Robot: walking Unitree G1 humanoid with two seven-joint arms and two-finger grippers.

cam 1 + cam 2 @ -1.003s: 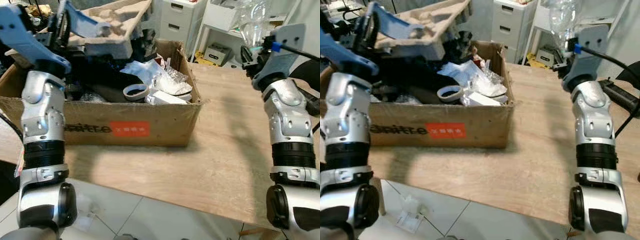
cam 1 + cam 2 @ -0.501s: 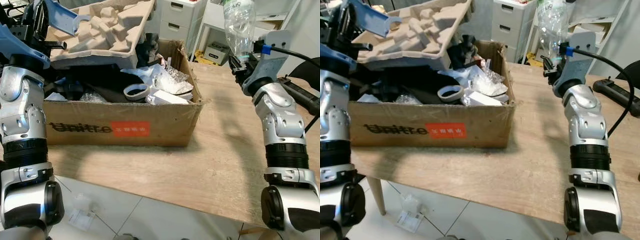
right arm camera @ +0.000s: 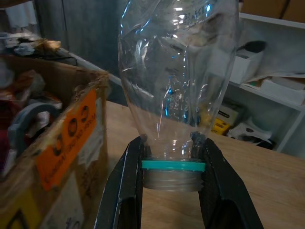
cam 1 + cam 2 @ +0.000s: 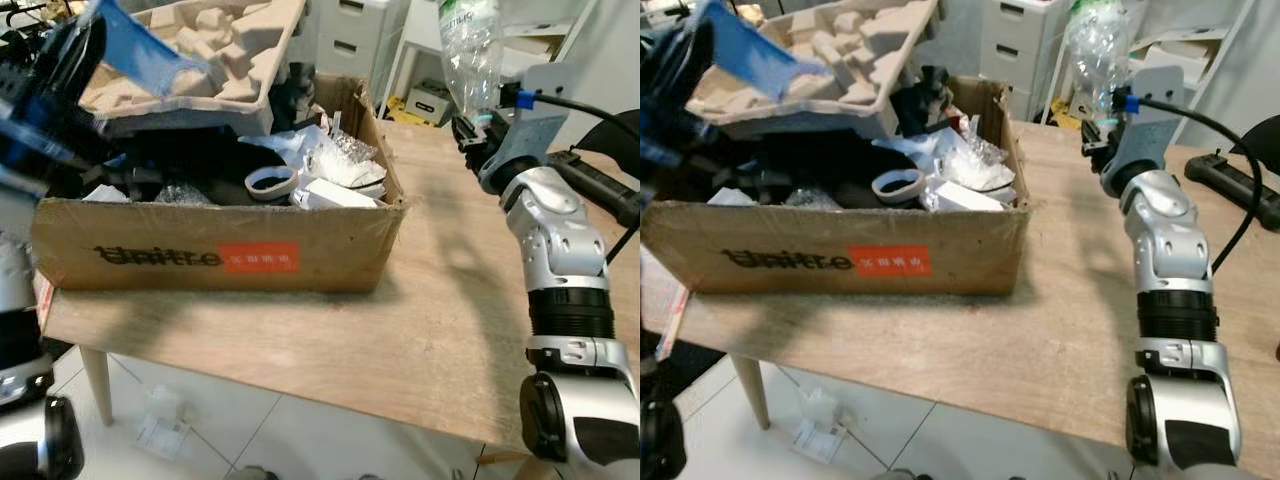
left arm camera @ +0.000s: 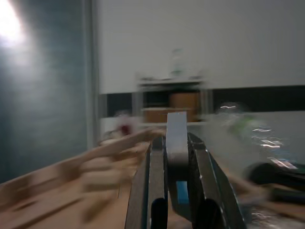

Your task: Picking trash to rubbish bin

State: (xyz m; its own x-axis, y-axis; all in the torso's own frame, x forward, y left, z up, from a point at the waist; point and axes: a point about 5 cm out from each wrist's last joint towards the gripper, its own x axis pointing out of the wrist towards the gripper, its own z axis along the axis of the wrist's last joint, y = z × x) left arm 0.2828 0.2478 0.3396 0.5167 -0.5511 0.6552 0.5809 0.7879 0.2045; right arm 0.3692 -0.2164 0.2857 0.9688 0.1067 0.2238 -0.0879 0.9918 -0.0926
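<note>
A clear crushed plastic bottle [image 4: 470, 50] stands neck-down in my right gripper [image 4: 472, 128], which is shut on its neck at the teal ring [image 3: 174, 165]. It hangs over the wooden table [image 4: 440, 300], just right of the cardboard box [image 4: 230, 255]. The box holds wrappers, black items and other trash. A moulded pulp tray [image 4: 200, 55] lies tilted across the box's far left. My left arm [image 4: 55, 95] is blurred beside that tray. In the left wrist view, my left gripper [image 5: 177, 157] is shut on a broad blue plastic piece, seen edge-on.
White drawers [image 4: 350, 35] and shelves [image 4: 430, 60] stand behind the table. A black power strip [image 4: 600, 190] lies at the table's right edge. Scraps of litter [image 4: 160, 425] lie on the tiled floor under the table's near edge. The tabletop right of the box is bare.
The whole view has hardly shifted, so the camera stayed put. My right gripper brought the bottle down a little. My left arm swung and is now blurred.
</note>
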